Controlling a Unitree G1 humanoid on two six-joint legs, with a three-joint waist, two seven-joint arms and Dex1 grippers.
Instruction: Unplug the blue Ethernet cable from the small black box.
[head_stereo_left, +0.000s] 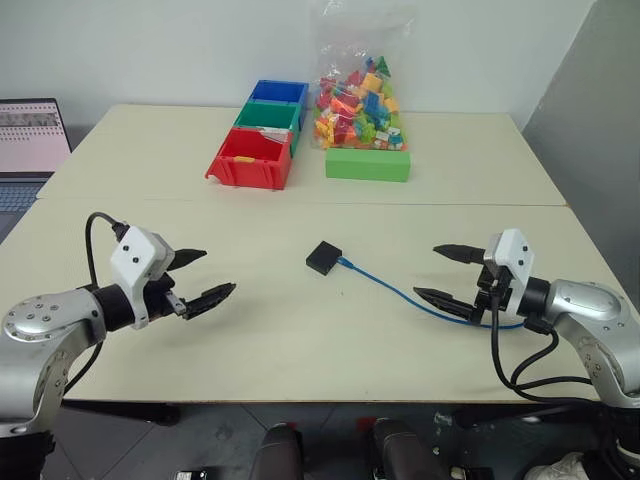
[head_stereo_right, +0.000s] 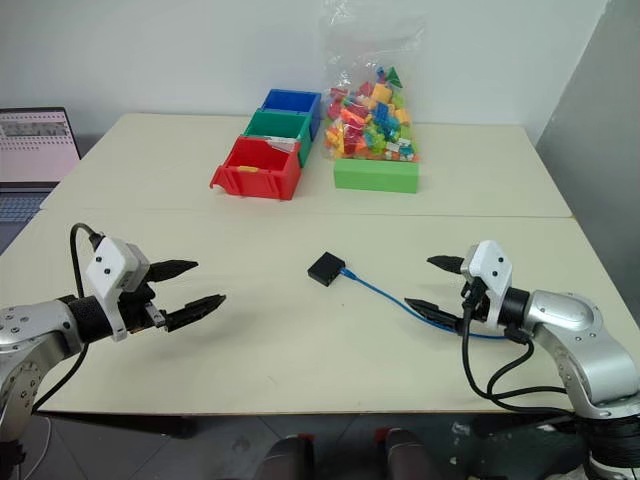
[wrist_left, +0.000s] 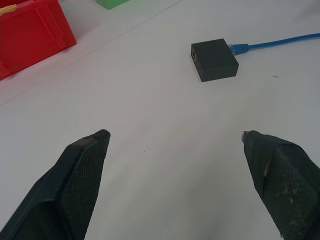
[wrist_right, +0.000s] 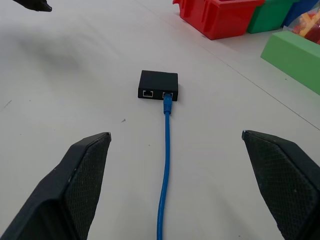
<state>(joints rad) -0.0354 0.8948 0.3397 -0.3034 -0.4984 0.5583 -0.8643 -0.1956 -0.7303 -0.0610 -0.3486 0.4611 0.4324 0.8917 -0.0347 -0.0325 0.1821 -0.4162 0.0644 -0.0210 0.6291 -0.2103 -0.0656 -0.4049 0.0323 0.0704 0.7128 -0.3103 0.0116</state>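
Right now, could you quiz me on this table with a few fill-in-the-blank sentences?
1. The blue Ethernet cable is plugged into the small black ____.
2. Both grippers, left and right, have their jaws ____.
3. Nearest the box, the bin is coloured ____.

Missing words: box; open; red.

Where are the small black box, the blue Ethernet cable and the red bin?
small black box (wrist_right: 159, 80), right wrist view, its top face.
blue Ethernet cable (wrist_right: 165, 150), right wrist view, mid cord.
red bin (head_stereo_left: 250, 160), left eye view, its front wall.
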